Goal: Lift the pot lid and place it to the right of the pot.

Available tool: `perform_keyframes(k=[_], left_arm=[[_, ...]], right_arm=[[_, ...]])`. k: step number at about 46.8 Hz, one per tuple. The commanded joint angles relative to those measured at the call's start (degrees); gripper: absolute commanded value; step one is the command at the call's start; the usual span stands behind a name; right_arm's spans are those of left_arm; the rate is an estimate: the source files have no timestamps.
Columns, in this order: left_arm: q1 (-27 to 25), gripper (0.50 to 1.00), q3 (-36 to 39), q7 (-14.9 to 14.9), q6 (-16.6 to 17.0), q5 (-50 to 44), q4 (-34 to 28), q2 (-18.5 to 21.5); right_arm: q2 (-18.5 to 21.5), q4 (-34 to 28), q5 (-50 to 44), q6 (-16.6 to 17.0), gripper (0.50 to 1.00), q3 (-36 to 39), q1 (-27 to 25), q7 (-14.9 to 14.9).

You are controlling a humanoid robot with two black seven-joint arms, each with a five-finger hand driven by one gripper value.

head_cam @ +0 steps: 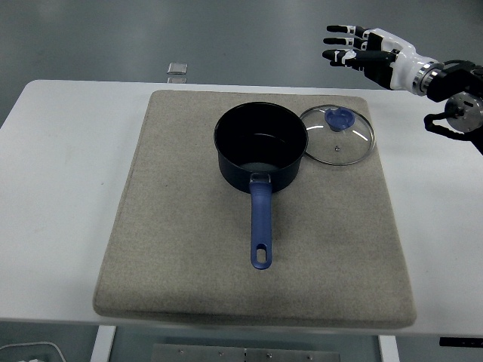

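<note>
A dark blue pot (261,145) with a long blue handle stands uncovered on a beige mat (189,241), its handle pointing toward the near edge. The glass lid (337,134) with a blue knob lies flat on the mat, touching the pot's right side. My right hand (353,48) hovers high above and behind the lid, fingers spread, holding nothing. The left arm is out of the picture.
The mat covers most of the white table (60,188). A small clear square object (176,69) lies at the table's far edge, left of the pot.
</note>
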Motion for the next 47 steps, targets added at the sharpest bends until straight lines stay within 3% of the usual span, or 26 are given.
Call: perform_keyframes(k=[1,22,47], left_arm=[[0.0,1.0,0.0,0.1,0.0,0.0,0.0,0.0],[0.0,1.0,0.0,0.1,0.0,0.0,0.0,0.0],[0.0,1.0,0.0,0.1,0.0,0.0,0.0,0.0]], right_arm=[[-0.1,0.0,5.0,0.5,0.86,1.4,-1.1,-0.4],[2.0,0.0,10.9,1.8,0.86,17.8,-10.2,-1.1],[2.7,0.0,11.0,1.7,0.872,18.6,-11.3,-0.3]])
